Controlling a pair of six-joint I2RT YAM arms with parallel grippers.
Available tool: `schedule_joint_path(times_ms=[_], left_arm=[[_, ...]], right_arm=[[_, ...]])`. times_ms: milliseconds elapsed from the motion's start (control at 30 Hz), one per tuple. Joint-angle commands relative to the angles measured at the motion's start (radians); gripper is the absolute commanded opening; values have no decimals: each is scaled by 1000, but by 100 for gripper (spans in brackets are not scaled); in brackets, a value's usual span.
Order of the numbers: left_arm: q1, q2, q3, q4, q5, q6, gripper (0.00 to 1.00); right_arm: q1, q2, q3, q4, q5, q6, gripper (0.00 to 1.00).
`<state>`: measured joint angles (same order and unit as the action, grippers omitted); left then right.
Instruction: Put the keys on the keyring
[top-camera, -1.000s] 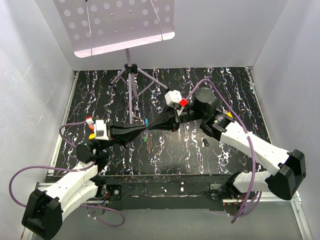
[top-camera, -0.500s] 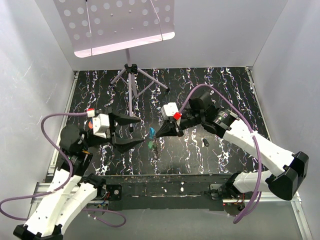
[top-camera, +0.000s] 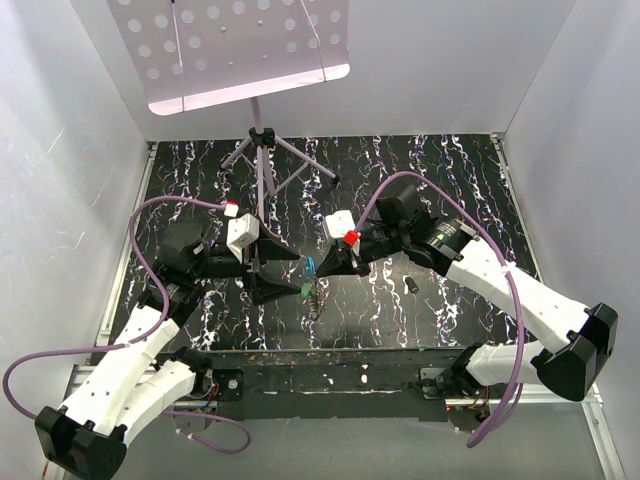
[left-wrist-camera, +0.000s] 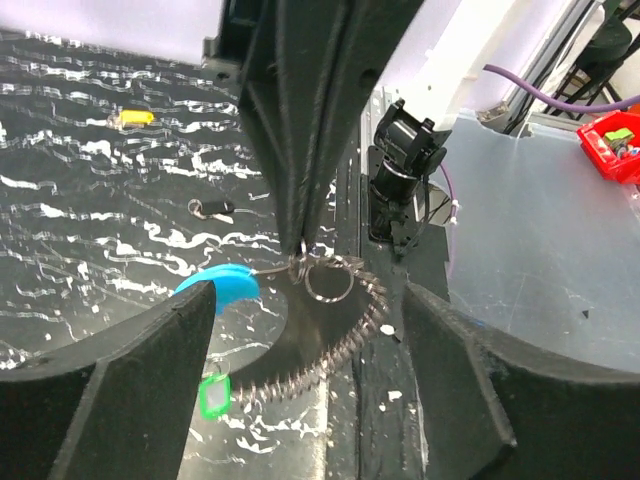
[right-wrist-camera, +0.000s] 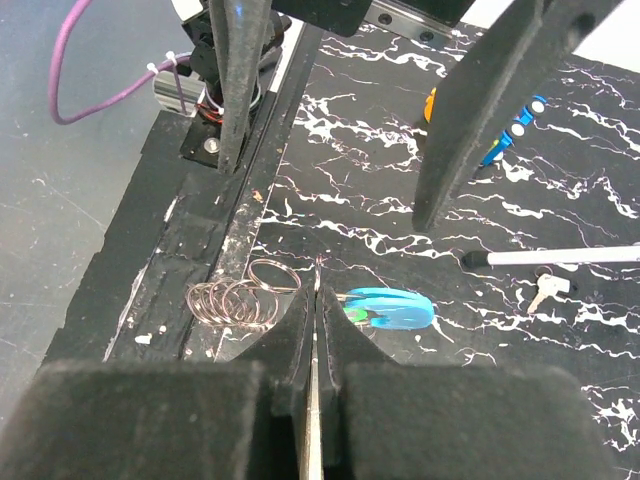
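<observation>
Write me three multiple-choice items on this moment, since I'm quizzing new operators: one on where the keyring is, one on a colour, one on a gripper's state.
1. Where is the keyring? A) on the music stand B) at the right gripper tips C) at the mat's far corner
2. What colour is the keyring's curved tag? A) red B) blue C) yellow
3. How is the left gripper? A) open B) shut on the keyring C) shut on a key
Key: 1 B, shut fingers pinch its wire; 2 B, bright blue in both wrist views; 3 A, its fingers stand wide apart.
</observation>
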<state>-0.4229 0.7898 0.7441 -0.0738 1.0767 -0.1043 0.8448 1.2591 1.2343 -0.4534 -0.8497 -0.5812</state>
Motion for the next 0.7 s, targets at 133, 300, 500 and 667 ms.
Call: schedule_joint_path(times_ms=[133, 300, 500, 667], left_arm=[[-63, -23, -34, 65, -64, 100, 55], [-89, -11, -37, 60, -127, 144, 44], [-128, -15, -37, 58, -207, 170, 39], [-148, -3, -31, 58, -215, 173, 36]], right_arm=[[0, -18, 27, 79, 1, 60, 1], [0, -15, 30, 84, -2, 72, 1], [0, -9, 28, 96, -9, 98, 1], [0, -7, 25, 105, -8, 109, 1]])
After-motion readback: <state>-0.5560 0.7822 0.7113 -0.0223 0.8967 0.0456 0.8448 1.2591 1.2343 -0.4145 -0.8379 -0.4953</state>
